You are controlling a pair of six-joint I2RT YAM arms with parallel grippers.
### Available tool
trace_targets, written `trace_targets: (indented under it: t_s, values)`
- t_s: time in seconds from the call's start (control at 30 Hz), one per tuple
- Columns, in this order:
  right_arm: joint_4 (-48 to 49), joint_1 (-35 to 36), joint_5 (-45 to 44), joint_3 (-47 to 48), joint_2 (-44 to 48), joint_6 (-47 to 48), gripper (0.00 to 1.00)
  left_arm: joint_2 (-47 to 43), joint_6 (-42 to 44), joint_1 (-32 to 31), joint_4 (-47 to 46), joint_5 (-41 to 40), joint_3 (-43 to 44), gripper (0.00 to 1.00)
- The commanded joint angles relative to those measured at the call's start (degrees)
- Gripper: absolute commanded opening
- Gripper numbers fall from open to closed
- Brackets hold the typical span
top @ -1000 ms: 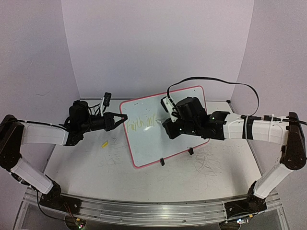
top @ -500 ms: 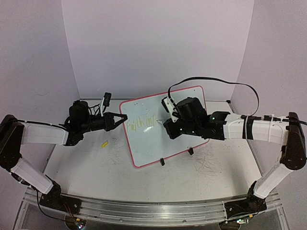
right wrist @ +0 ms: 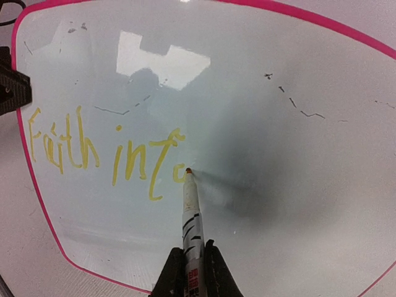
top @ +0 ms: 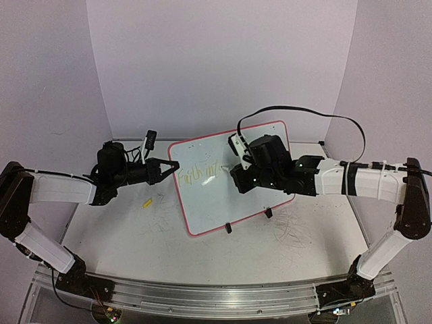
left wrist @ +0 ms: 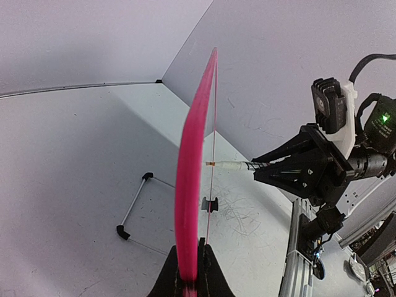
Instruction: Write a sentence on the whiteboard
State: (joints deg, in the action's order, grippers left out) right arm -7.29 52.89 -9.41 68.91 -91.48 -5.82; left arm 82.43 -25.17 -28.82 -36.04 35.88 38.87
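Both clamped: left pincer (left wrist: 187,263) holds the glossy white, pink-rimmed whiteboard (right wrist: 278,154) by its edge, right pincer (right wrist: 192,263) grips a slim white marker (right wrist: 192,216) at the unfinished yellow-green handwritten sentence (right wrist: 102,154); best pressed lightly, strokes even.

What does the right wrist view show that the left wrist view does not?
Only the right wrist view shows the whiteboard face-on, with the sentence in yellow, roughly "Faith int", and grey marks. Only the left wrist view shows the board edge-on, the left gripper clamped on its pink rim, a wire stand on its back side, and the right gripper from the side. Both show the marker with its tip at the board.
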Motion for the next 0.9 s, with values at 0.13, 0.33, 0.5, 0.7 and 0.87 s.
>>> trace_targets:
  t_s: [0.13,0.33,0.5,0.7,0.87]
  values:
    - [1.9,-1.0,-0.5,2.5,-0.9,0.1,0.00,-0.8,3.6,-0.1,1.8,-1.3,0.6,0.00]
    - [1.6,0.1,1.1,1.2,-0.5,0.3,0.00,-0.9,3.5,-0.2,1.8,-1.4,0.5,0.00]
    - [1.4,0.1,1.7,0.6,1.0,0.5,0.00,-0.9,3.5,-0.2,1.9,-1.3,0.5,0.00]
    - [2.9,-2.1,0.9,-0.9,7.7,1.7,0.00,-1.0,3.5,-0.2,1.9,-1.5,0.3,0.00]
    - [4.2,-4.1,1.8,-3.1,9.3,3.7,0.00,-1.2,3.5,-0.2,1.9,-1.6,0.1,0.00]
